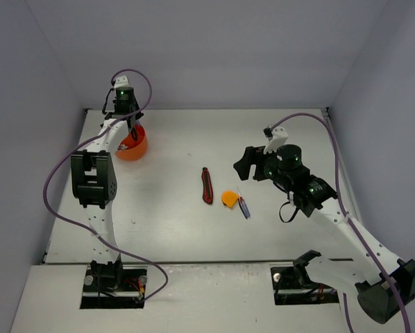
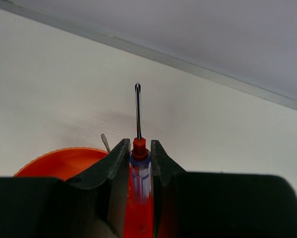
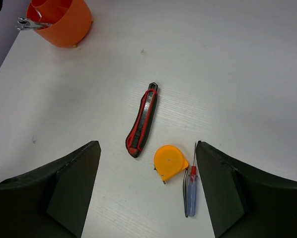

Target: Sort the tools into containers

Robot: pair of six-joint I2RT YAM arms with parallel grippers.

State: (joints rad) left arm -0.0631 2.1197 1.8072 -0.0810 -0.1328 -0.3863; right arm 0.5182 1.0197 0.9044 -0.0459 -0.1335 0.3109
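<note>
Meanwhile, left gripper (image 2: 138,148) clamps a screwdriver (image 2: 138,111) above the tub (image 2: 59,161); right gripper (image 1: 244,165) hangs wide open over knife (image 3: 142,120), tape measure (image 3: 169,161) and second screwdriver (image 3: 190,198).

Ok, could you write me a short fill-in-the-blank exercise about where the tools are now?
1. The fingers of the left gripper are shut on a ____.
2. The fingers of the right gripper are ____, holding nothing.
3. The round orange ____ lies between the red-black tool and the blue-handled screwdriver.
Missing words: screwdriver; open; tape measure.
</note>
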